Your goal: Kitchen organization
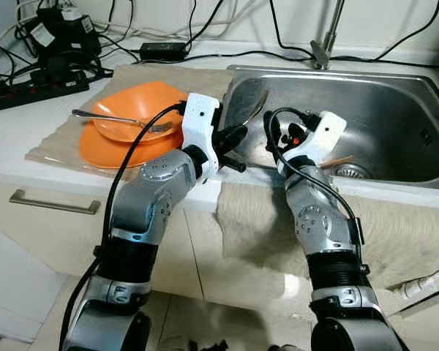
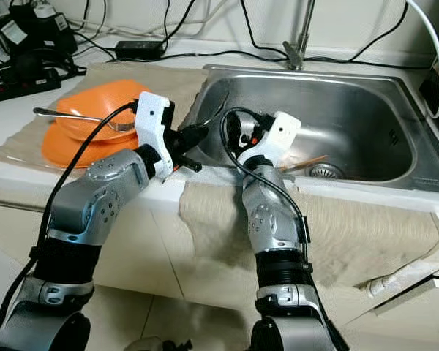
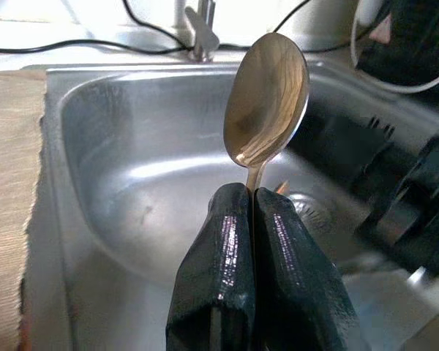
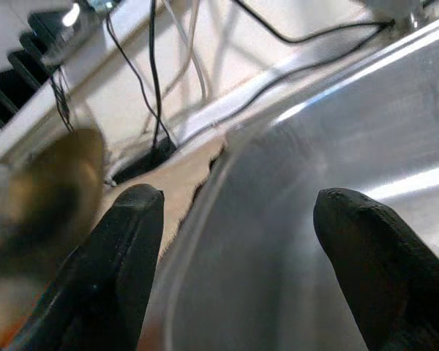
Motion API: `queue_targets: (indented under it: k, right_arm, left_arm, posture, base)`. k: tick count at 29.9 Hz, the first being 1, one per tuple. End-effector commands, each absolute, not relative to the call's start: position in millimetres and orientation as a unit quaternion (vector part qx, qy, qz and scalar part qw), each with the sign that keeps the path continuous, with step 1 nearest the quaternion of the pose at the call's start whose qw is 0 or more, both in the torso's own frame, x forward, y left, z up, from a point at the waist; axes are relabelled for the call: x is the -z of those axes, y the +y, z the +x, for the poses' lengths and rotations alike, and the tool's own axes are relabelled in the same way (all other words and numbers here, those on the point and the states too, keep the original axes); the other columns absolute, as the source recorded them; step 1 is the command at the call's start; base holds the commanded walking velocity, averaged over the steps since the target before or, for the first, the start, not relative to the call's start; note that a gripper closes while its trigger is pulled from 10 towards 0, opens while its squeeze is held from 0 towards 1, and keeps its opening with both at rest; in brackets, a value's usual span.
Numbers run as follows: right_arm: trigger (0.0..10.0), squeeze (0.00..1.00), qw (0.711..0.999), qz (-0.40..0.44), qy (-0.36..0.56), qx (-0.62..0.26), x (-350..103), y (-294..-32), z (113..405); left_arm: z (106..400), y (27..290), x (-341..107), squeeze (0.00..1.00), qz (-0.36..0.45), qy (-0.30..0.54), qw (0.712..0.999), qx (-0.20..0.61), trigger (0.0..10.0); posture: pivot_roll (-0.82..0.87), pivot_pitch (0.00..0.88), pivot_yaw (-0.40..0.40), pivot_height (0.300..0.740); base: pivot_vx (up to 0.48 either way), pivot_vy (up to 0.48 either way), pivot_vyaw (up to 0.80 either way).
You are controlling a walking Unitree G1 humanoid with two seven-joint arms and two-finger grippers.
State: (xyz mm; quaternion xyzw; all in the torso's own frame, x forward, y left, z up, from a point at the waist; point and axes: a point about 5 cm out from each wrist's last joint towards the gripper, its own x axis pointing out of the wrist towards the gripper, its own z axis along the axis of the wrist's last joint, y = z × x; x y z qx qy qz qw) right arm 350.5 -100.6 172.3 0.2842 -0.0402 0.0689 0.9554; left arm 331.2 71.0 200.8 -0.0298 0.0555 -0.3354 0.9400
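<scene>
no readable text, labels or numbers anywhere

Two orange plates are glowing against a beige cloth, a silver spoon is gleaming between black fingers, and the steel-grey sink is shining.

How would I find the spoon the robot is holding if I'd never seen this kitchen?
Look for the steel sink set in the white counter, and go to its left edge, beside the orange plates. There the left gripper pinches a shiny spoon by its handle, bowl up over the basin. The other utensil lies flat on the plates; this one is up in the air.
</scene>
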Motion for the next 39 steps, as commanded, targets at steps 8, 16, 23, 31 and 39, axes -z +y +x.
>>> queue_targets:
  k: [8, 16, 23, 31, 39]
  right_arm:
    - [10.0, 0.0, 0.947, 0.303, -0.056, -0.087, -187.5, -93.0, 353.0]
    - [10.0, 0.0, 0.945, 0.312, -0.043, -0.082, -181.6, -94.1, 350.3]
    - [10.0, 0.0, 0.94, 0.329, -0.038, -0.081, -181.7, -95.6, 350.8]
    - [10.0, 0.0, 0.94, 0.326, -0.047, -0.086, -186.3, -95.4, 349.4]
    - [10.0, 0.0, 0.928, 0.358, -0.043, -0.093, -189.7, -92.0, 349.5]
  left_arm:
    - [340.0, 82.5, -186.6, 0.0, -0.001, 0.082, 0.951, 0.299, 0.0]
    - [341.0, 84.0, -188.0, 0.0, 0.043, 0.068, 0.953, 0.294, 0.0]
    - [344.1, 86.4, -188.6, 0.0, 0.075, 0.061, 0.954, 0.282, 0.0]
    - [345.3, 83.8, -195.1, 0.0, 0.112, 0.042, 0.952, 0.282, 0.0]
    - [342.4, 76.5, -200.0, 0.0, 0.191, -0.004, 0.94, 0.283, 0.0]
  posture:
    - [0.07, 0.017, 0.074, 0.74]
    - [0.07, 0.019, 0.072, 0.74]
    - [0.07, 0.019, 0.073, 0.74]
    - [0.07, 0.014, 0.076, 0.74]
    - [0.08, 0.006, 0.076, 0.74]
  base:
    - [0.0, 0.0, 0.0]
    - [0.0, 0.0, 0.0]
    - [0.0, 0.0, 0.0]
    - [0.0, 0.0, 0.0]
    - [0.0, 0.0, 0.0]
